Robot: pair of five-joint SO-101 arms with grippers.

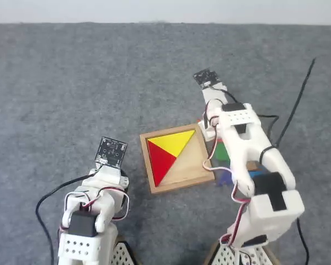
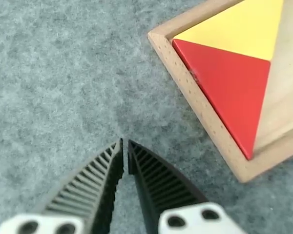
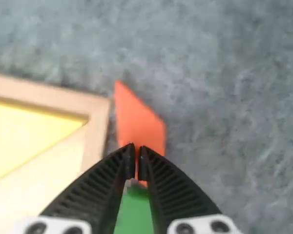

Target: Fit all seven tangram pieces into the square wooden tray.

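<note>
The square wooden tray (image 1: 196, 163) lies mid-table and holds a yellow triangle (image 1: 174, 142) and a red triangle (image 1: 161, 160). My right gripper (image 3: 135, 148) is shut, its tips low over an orange parallelogram (image 3: 138, 119) that lies flat on the carpet just outside the tray's corner (image 3: 95, 122). A green piece (image 3: 134, 212) shows beneath its fingers. In the high view this gripper (image 1: 206, 128) sits at the tray's far right corner, with the green piece (image 1: 222, 152) and a blue piece (image 1: 226, 176) partly under the arm. My left gripper (image 2: 125, 143) is shut and empty over bare carpet, left of the tray (image 2: 205, 117).
Grey carpet covers the table, with wide free room at the left and far side. Black cables trail from both arm bases. The right arm's body hides part of the loose pieces beside the tray.
</note>
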